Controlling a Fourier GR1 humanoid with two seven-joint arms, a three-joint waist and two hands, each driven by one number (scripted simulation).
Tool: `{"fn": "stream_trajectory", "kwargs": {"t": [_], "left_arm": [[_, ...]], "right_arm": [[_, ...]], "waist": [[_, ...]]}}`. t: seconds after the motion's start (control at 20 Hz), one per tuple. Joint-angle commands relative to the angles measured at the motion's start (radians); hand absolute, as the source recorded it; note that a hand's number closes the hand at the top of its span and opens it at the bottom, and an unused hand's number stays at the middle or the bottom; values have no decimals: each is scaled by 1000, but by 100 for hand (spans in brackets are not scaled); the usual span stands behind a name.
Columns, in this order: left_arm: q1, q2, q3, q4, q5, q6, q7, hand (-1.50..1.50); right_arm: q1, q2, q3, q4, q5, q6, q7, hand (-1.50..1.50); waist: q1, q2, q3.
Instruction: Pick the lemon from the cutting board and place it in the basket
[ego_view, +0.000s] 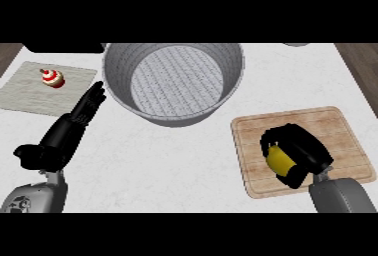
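A yellow lemon lies on the wooden cutting board at the right of the counter. My right hand sits over it with fingers and thumb curled round the fruit, hiding most of it. The grey woven basket stands at the back centre, to the upper left of the board. My left hand rests at the left with straight fingers pointing away from me, holding nothing.
A grey mat at the back left carries a small red-and-white striped object. A dark object lies along the back edge. Wooden strips border the white counter at both sides.
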Motion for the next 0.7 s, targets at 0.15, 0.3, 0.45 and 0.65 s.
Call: {"fn": "stream_trajectory", "kwargs": {"t": [0.15,0.3,0.45,0.65], "left_arm": [[-32,12,-11,18,0,-24,-4,0],[-38,4,-15,26,8,-30,-16,0],[-33,-25,-43,35,-9,-15,-16,0],[-69,-23,-40,42,-5,-16,14,0]], "right_arm": [[-44,254,312,-44,156,-17,405,150],[-29,258,431,-74,16,-59,578,150],[-10,260,550,-118,-119,-204,690,150],[-64,261,668,-273,-246,-406,804,150]], "waist": [[66,13,17],[73,16,23],[79,19,26],[70,12,26]]}}
